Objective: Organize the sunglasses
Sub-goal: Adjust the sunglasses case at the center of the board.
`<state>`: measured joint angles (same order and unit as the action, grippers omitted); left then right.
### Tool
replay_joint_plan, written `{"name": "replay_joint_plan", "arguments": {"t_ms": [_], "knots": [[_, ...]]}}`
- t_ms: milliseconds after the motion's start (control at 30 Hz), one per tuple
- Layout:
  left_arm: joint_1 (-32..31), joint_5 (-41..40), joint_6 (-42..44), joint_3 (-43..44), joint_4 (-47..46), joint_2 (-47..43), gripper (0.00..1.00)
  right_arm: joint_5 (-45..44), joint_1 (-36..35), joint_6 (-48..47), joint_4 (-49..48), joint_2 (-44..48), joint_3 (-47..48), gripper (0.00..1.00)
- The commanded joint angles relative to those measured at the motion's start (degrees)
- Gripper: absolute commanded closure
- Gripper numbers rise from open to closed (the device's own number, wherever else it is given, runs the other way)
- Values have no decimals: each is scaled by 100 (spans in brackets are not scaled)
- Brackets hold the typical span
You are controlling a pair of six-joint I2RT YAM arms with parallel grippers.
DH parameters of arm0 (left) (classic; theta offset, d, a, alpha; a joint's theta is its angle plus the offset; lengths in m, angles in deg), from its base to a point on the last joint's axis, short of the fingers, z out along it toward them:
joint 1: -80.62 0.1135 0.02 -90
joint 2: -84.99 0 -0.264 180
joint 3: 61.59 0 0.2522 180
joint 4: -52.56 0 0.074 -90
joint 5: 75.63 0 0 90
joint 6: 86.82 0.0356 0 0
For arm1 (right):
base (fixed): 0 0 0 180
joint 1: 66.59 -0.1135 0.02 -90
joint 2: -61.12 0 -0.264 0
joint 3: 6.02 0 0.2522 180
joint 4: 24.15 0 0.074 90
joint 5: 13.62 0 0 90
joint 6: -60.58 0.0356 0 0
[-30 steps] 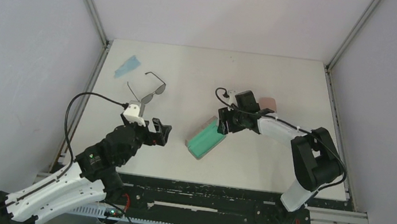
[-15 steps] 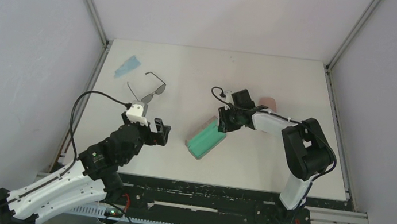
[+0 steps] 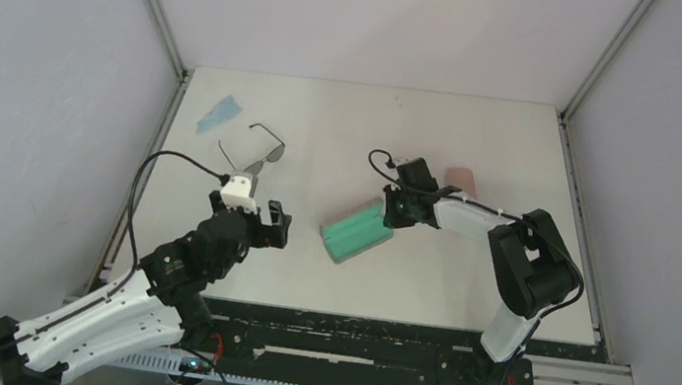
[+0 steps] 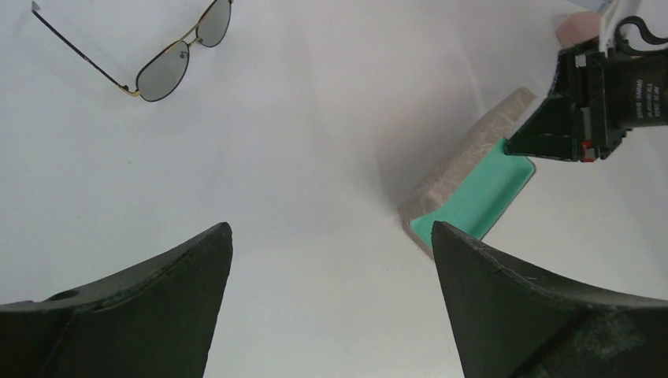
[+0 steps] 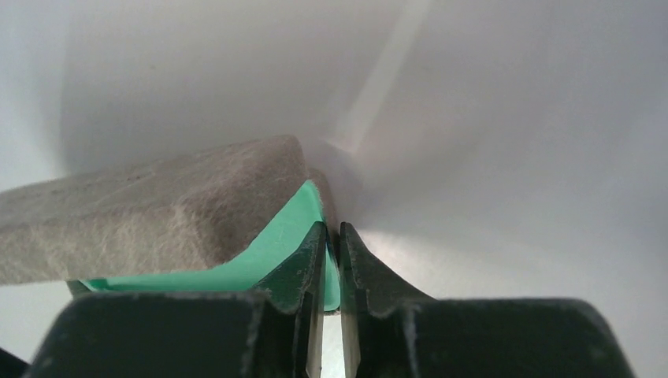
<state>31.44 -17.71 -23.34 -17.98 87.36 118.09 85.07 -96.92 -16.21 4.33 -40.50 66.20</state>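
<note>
Top view, far left of the white desk (image 3: 464, 288): a folded light blue cloth (image 3: 220, 114), near the back-left corner.

Just right of it and apart lies the one pair of thin wire-framed sunglasses with dark lenses (image 3: 254, 153), temples unfolded and pointing back-left. The left wrist view shows them (image 4: 168, 61) flat on the desk at upper left, untouched. We see no second pair.

The left pincer (image 3: 274, 225) hangs nearer the arms than the sunglasses, jaws spread wide and holding nothing; in its own camera (image 4: 331, 230) only bare desk lies between the fingers.

Centre: an opened grey felt case with a green lining (image 3: 355, 232), lying at a slant. The right pincer (image 3: 393, 210) sits at its far-right end. Its wrist view (image 5: 332, 250) shows the fingers drawn nearly together on the thin rim of the grey felt case (image 5: 150, 209), gripping that edge.

Further right, behind the right arm: a pink oblong case (image 3: 461, 178), partly hidden.

Handling judgement: the sunglasses look very light, and the wire is springy and easily bent. The lenses are smooth, so pads may slide or mark them. We judge the bridge or the lens rim beside a hinge the best hold, with a gentle squeeze. A temple alone seems too thin and would let the frame swing.
</note>
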Motion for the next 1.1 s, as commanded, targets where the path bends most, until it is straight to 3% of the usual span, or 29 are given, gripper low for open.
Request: {"name": "replay_joint_plan", "arguments": {"t_ms": [0,200,400,533,800,1067], "knots": [[45,-336,-106,732,92,302,0,-1030,-33,650,-182,533,-214,93],[621,-27,-134,1410,265,966,0,-1662,-130,921,-296,819,-410,92],[1328,264,-159,2122,472,1732,0,-1495,-161,854,-575,1104,-565,67],[1729,217,-54,2735,563,2330,0,-1419,-159,743,-712,1556,-809,57],[2759,299,78,4141,627,3897,0,-1228,-262,894,-973,2524,-1451,54],[3659,492,131,5476,798,5391,1,-1197,-382,1008,-1087,2917,-1880,53]]}}
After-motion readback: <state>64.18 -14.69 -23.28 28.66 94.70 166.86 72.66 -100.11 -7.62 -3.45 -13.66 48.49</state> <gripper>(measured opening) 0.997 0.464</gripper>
